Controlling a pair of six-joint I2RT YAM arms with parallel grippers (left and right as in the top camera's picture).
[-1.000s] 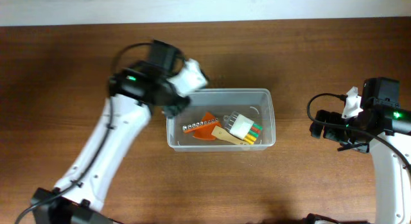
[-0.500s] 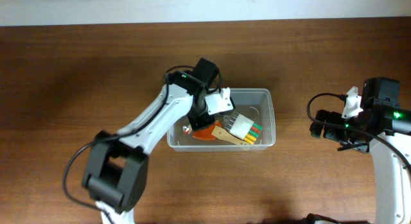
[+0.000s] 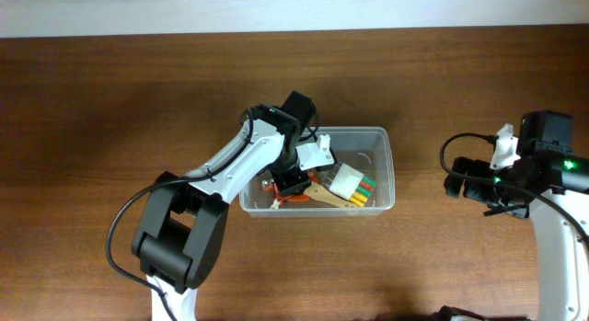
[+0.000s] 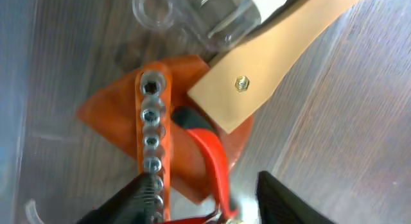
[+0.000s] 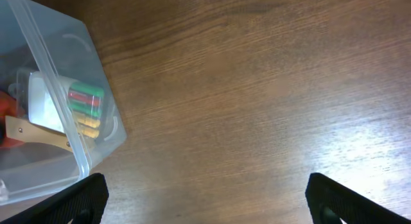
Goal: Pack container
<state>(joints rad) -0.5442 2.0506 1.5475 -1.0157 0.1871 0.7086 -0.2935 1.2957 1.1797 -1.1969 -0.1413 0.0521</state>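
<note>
The clear plastic container (image 3: 390,165) stands mid-table. It holds an orange socket rail (image 4: 152,134), a wooden handle (image 4: 276,57) with a brass nut, a red-handled tool (image 4: 209,147) and a white case of coloured bits (image 3: 354,183). My left gripper (image 3: 283,188) is down inside the container's left end. In the left wrist view it (image 4: 212,205) is open, one finger over the socket rail, the red handle lying between the fingers. My right gripper (image 3: 453,179) is open and empty over bare table to the right of the container (image 5: 106,102).
The brown wooden table (image 3: 110,128) stretches around the container. A white wall edge (image 3: 294,8) runs along the back. The right arm's cables (image 3: 446,155) loop beside its wrist.
My left arm swung from outside the container's upper-left corner to over it, then lowered its gripper inside onto the tools. The right arm has not moved.
</note>
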